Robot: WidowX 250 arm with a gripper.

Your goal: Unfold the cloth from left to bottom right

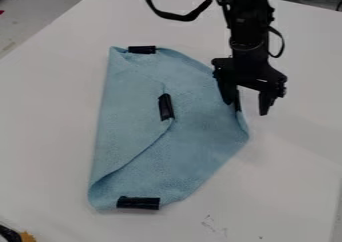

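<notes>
The cloth (207,146) lies mid-desk (50,121), its left flap (127,106) folded inward; the unfolding to the right looks nearly done. At the right edge, the gripper (248,102) is wide open, apparently holding nothing.

A blue cloth (200,156) lies partly folded across a white table (53,111) in my camera view, black strips (138,203) marking its edges and flap. Small dark marks (210,225) speckle the tabletop below it; at lower left I see a black-and-orange object (9,234), too cropped to identify.
</notes>
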